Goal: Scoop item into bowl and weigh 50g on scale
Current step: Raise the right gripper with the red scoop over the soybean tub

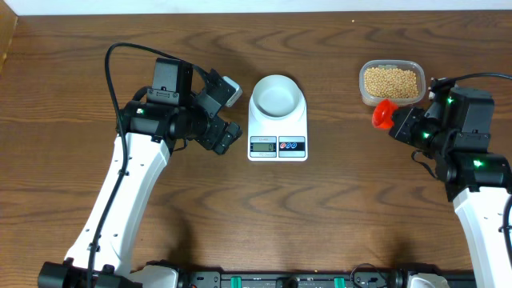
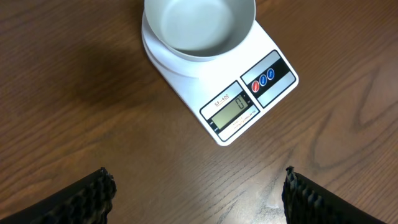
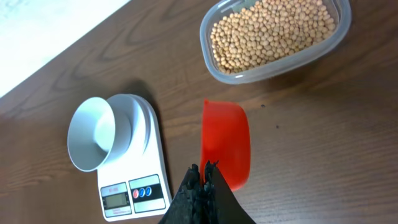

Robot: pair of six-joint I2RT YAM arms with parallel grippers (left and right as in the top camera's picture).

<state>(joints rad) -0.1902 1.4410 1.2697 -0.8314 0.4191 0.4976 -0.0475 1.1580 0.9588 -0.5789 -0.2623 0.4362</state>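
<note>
- The scale [image 1: 278,128] lies in the middle of the worktop [image 1: 320,208].
- Its little screen [image 2: 231,110] faces the near side and shows 0.
- The bowl [image 1: 278,94] stands on the far part of the scale. There is nothing inside it.
- The beans [image 1: 392,81] are all in a clear tub [image 1: 362,90]. The tub is at the far right of the worktop, well apart from the scale.
- The left jaws are wide apart and hold nothing. They hang just left of the scale, over bare wood, and do not touch it.
- The right jaws are shut tight on the handle of a red scoop [image 1: 385,116].
- The scoop is just on the near side of the tub, to the right of the scale.
- It is tipped on its side, and I cannot tell if any beans are in it.
- I also cannot tell if the scoop touches the worktop.
</note>
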